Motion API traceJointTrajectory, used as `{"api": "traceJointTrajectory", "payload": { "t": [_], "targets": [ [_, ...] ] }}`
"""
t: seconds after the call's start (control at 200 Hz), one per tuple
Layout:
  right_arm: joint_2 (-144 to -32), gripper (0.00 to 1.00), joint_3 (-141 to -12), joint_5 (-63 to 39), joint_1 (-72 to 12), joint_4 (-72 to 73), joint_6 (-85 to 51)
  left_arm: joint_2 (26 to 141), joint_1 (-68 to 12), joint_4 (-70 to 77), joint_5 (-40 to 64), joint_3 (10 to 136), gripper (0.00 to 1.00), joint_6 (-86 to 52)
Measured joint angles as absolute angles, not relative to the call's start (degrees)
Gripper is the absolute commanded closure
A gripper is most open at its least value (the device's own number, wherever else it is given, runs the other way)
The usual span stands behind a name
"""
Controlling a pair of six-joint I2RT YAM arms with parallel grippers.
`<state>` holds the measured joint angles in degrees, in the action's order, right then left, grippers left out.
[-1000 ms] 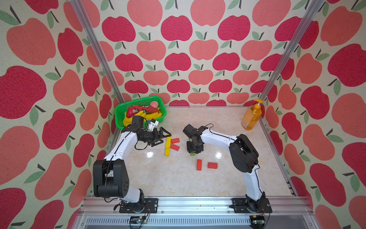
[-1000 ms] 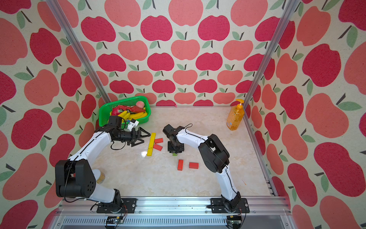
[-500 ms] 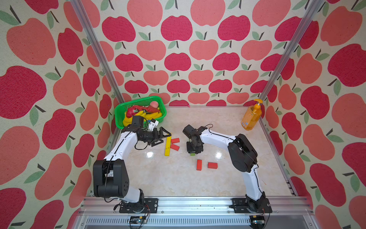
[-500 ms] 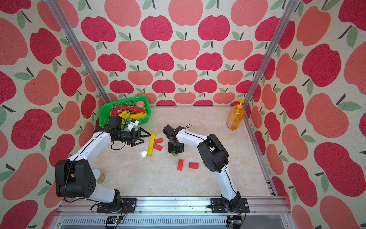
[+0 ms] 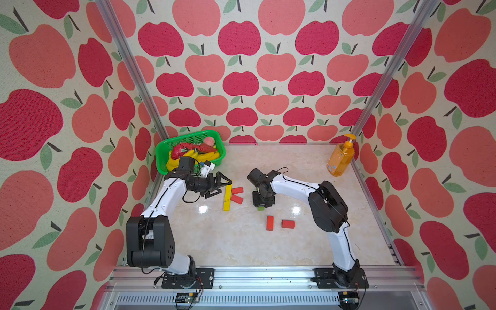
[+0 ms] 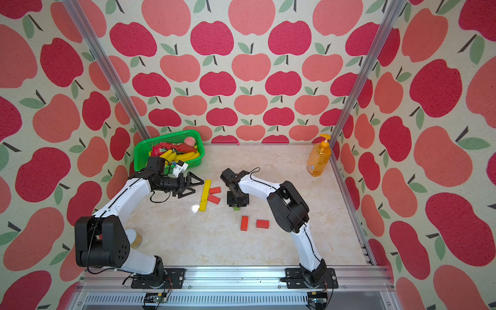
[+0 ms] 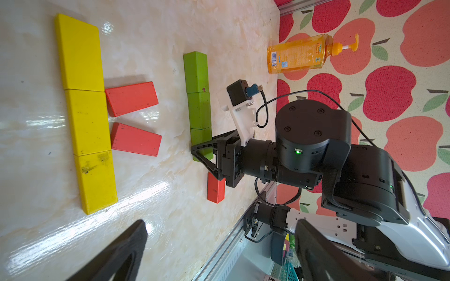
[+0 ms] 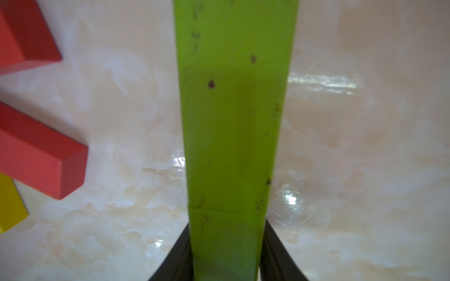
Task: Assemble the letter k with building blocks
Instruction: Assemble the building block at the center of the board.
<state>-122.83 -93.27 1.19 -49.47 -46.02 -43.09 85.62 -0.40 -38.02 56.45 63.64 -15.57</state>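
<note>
Nothing visibly shifts in a second: the right gripper [image 8: 226, 254] clasps the end green brick [image 7: 201, 141] of the green bar [image 7: 197, 97], flat on the tabletop [image 5: 241, 249] beside the yellow-and-red K [image 7: 87, 114]. The left gripper [image 5: 226, 187] gapes empty, and two spare red bricks [image 5: 269, 222] likely wait to become the arms.

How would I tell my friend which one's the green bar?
From the soap bottle at the table edge, look toward the middle. The green bar lies under the right gripper; the yellow bar is the only other bar.
</note>
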Motion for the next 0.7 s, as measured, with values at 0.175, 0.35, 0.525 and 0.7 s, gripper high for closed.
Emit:
{"api": "traceJointTrajectory", "payload": {
  "t": [0.175, 0.35, 0.525, 0.7],
  "targets": [
    [-122.8, 0.54, -93.3, 1.6, -49.5, -46.0, -43.1, 85.8, -0.4, -37.8, 56.6, 63.5, 0.02, -15.6],
    [-122.7, 0.35, -93.3, 2.4, -49.5, -45.5, -42.7, 86.0, -0.4, -37.8, 56.8, 63.3, 0.02, -15.6],
    [-122.3, 0.27, -93.3, 3.4, -49.5, -44.6, -41.7, 86.0, -0.4, -37.8, 56.9, 63.3, 0.02, -15.6],
    [-121.1, 0.27, -93.3, 5.0, -49.7, -44.6, -41.3, 86.0, -0.4, -37.8, 56.9, 63.3, 0.02, -15.6]
  ]
}}
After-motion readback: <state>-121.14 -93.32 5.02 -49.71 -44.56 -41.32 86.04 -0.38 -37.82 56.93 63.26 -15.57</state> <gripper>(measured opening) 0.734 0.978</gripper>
